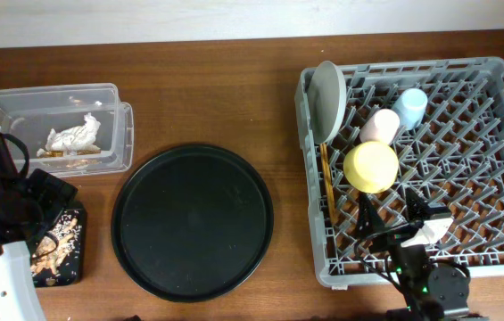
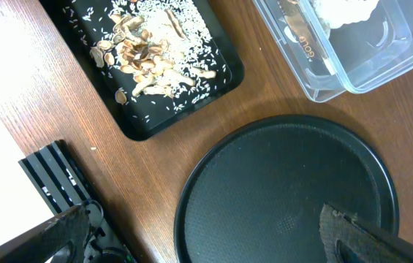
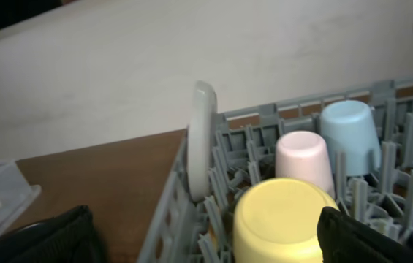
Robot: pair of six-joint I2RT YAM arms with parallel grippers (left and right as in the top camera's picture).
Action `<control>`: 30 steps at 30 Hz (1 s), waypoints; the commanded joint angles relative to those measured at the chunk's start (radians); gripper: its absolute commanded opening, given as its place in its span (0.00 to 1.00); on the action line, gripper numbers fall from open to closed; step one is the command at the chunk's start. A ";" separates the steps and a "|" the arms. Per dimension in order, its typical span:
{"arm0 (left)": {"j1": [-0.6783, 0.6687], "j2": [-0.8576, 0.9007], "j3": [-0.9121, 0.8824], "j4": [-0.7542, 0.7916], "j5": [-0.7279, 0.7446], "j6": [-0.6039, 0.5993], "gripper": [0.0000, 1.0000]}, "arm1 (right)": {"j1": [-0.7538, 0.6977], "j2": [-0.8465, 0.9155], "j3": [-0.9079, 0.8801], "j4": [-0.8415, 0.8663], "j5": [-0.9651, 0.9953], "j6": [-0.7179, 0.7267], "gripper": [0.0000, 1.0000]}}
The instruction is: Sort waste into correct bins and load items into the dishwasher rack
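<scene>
The grey dishwasher rack [image 1: 492,169] on the right holds the pale plate [image 1: 327,100] on edge at its far left corner, the pink cup [image 1: 380,126], the light blue cup [image 1: 409,107] and the yellow bowl [image 1: 370,166] all upturned, and the chopsticks [image 1: 326,183] along its left wall. The right gripper [image 1: 392,216] hovers just near of the bowl, jaws wide apart. At far left the clear box [image 1: 20,102] contains the crumpled napkin [image 1: 75,135]. Near left, the flat black tray [image 2: 221,80] carries food scraps [image 2: 148,55]. The left gripper [image 2: 199,237] hangs beside the round black tray [image 1: 193,221], jaws wide apart.

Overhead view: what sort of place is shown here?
Probably a dish-clearing station on a wooden table, perhaps a test setup: a grey dishwasher rack holding a bowl and a plate, a clear box with paper waste, and a black tray of food scraps.
</scene>
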 commanded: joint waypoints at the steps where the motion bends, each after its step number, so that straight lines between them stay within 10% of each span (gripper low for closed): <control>1: 0.006 0.000 0.003 -0.001 -0.004 0.005 0.99 | -0.040 -0.011 -0.008 0.017 -0.006 -0.010 0.98; 30: 0.006 0.000 0.003 -0.001 -0.004 0.005 0.99 | -0.030 -0.011 -0.129 0.235 0.018 -0.037 0.98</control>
